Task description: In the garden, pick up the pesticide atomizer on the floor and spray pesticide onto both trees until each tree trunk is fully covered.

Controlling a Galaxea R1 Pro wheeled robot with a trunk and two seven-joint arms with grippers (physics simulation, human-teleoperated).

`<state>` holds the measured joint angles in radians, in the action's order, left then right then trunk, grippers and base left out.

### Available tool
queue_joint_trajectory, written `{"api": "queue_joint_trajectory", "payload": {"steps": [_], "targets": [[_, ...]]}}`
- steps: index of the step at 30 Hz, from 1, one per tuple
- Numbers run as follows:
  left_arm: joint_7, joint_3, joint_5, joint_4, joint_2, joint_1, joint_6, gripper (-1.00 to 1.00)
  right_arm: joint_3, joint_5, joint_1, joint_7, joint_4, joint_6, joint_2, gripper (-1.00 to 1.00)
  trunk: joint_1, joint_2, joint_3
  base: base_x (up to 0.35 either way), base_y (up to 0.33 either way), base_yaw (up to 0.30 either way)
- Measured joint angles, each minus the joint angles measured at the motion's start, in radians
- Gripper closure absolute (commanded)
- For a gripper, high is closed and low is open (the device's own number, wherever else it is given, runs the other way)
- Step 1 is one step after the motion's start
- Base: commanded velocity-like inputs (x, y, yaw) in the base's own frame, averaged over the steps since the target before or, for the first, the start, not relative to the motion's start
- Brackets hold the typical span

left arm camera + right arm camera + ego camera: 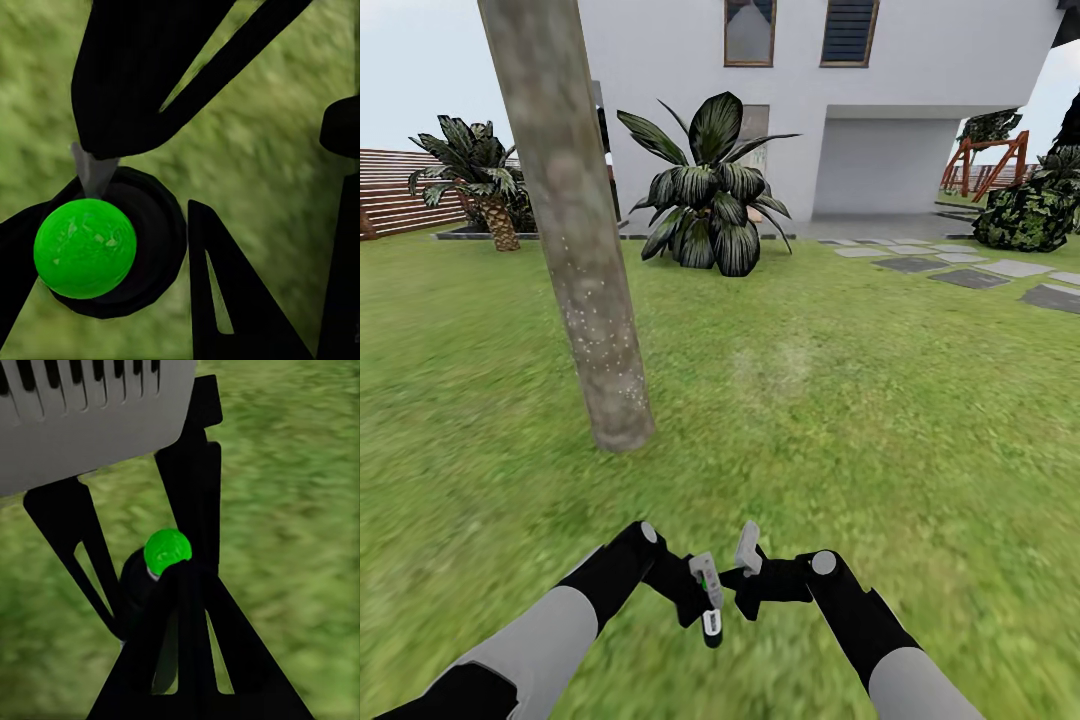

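Observation:
One tree trunk (575, 250), thick, pale grey-beige and mottled, rises from the lawn ahead and to the left, with fine white specks on its lower half. Low in the head view, my left gripper (703, 598) is shut on the pesticide atomizer (709, 600), a tiny black bottle with a green band and grey head. In the left wrist view its round green end (85, 247) sits between my black fingers (225, 300). My right gripper (746, 578) hangs just beside it with fingers together, and the right wrist view has the atomizer (167, 550) right past its tips.
Grass floor (840, 420) stretches all around. Behind the trunk stand a broad-leaved striped plant (710, 190), a short palm (485, 180), a slat fence (390, 190) and the white house (880, 110). Grey stepping stones (970, 272) and a dark bush (1030, 215) lie at the right.

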<state>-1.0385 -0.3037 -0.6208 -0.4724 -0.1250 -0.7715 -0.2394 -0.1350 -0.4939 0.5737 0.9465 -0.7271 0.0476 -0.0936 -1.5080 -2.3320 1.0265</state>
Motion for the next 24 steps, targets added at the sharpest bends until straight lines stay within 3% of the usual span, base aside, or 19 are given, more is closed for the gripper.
{"api": "queue_joint_trajectory", "payload": {"steps": [17, 21, 24], "targets": [[0.000, 0.000, 0.005, 0.002, -0.004, -0.008, 0.026, 1.00, 0.000, 0.000, 0.000, 0.000, 0.000, 0.000, 0.000, 1.00, 0.000, 0.000, 0.000, 0.000, 0.000, 0.000], [-0.001, -0.002, -0.002, 0.012, 0.008, -0.006, 0.028, 1.00, 0.000, 0.000, 0.000, 0.000, 0.000, 0.000, 0.000, 1.00, 0.000, 0.000, 0.000, 0.000, 0.000, 0.000], [-0.001, -0.002, -0.010, 0.014, 0.039, -0.007, 0.028, 1.00, 0.000, -0.001, 0.000, 0.000, 0.000, 0.000, 0.000, 1.00, 0.000, 0.000, 0.000, 0.000, 0.000, 0.000]]}}
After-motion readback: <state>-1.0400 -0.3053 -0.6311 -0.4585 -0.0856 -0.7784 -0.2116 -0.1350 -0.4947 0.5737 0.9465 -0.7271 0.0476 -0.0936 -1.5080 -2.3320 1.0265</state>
